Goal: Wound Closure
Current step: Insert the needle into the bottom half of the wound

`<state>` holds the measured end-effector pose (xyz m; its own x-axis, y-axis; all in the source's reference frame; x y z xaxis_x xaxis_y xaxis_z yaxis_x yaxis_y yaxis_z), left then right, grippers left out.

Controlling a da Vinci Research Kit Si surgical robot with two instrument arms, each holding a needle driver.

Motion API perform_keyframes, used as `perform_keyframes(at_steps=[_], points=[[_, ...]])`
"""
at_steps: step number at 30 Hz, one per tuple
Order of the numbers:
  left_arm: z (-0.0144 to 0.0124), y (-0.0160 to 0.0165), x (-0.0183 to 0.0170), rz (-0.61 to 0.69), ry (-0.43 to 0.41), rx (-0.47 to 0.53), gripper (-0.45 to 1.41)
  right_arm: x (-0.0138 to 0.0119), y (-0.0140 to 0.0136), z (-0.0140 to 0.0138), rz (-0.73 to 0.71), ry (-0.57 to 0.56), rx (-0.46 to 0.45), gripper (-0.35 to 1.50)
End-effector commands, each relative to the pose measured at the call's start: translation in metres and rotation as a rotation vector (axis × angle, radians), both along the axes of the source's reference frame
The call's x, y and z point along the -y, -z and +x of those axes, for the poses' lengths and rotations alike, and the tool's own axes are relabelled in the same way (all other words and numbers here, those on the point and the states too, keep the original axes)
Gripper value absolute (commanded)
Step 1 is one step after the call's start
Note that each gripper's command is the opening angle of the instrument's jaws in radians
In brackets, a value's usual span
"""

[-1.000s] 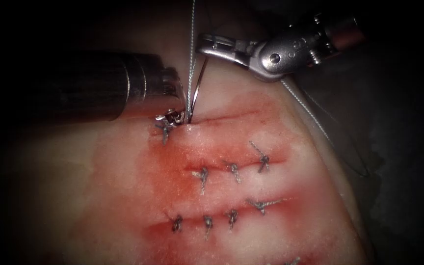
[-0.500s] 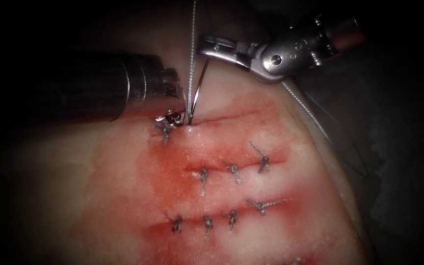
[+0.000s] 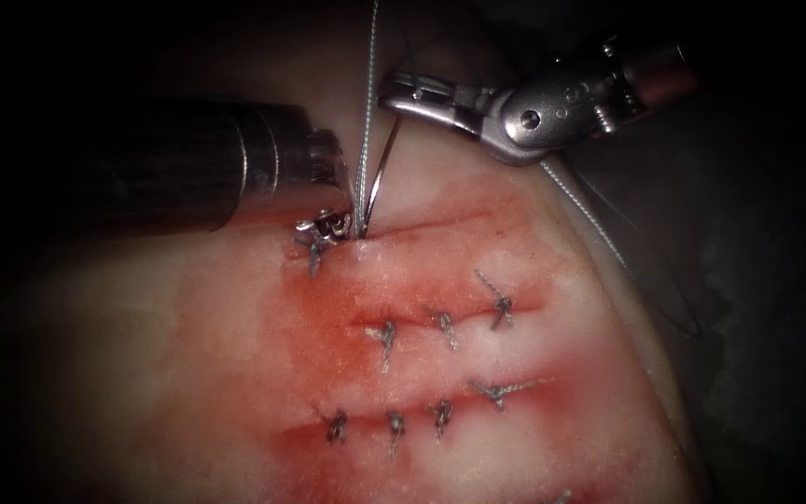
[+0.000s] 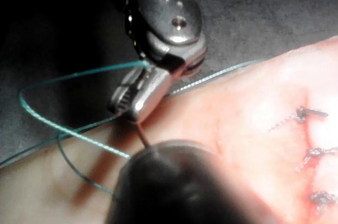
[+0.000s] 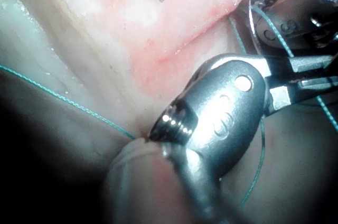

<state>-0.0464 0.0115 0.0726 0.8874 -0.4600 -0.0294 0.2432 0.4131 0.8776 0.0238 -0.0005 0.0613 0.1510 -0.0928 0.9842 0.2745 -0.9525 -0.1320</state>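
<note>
Now my right claw (image 3: 401,91) is clamped on the blunt end of the thin curved steel needle (image 3: 380,173), whose long axis runs steeply downward, point in the pale reddened tissue (image 3: 478,373) at the cut's left end. My left claw (image 3: 328,224) rests there; its grip I cannot tell. Teal thread (image 3: 368,84) rises alongside.

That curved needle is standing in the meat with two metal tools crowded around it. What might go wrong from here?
The right tool grips the needle near its tail while the tip sits in the tissue at the cut; a twist might tear the edge. The thread runs right beside the needle and may tangle. The left tool presses close by a finished knot and might disturb it.
</note>
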Motion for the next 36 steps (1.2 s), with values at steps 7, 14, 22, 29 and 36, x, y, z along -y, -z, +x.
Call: perform_keyframes(at_steps=[7,14,22,29,36], points=[[-0.0006,-0.0003,-0.0008,-0.001,0.001,-0.001,-0.45,-0.0004,-0.0008,0.0002,0.000,-0.009,0.003,-0.35],[-0.0006,-0.0002,-0.0008,-0.001,-0.002,0.000,-0.45,-0.0004,-0.0009,0.0002,-0.017,-0.011,0.011,-0.35],[-0.0006,-0.0002,-0.0008,0.002,-0.003,-0.003,-0.45,-0.0004,-0.0009,0.0003,-0.018,-0.012,0.012,-0.35],[-0.0006,-0.0001,-0.0007,0.002,-0.004,-0.002,-0.45,-0.0006,-0.0009,0.0003,-0.012,-0.054,0.040,-0.35],[-0.0006,-0.0001,-0.0007,0.002,-0.005,-0.002,-0.45,-0.0004,-0.0009,0.0003,-0.012,-0.045,0.029,-0.35]])
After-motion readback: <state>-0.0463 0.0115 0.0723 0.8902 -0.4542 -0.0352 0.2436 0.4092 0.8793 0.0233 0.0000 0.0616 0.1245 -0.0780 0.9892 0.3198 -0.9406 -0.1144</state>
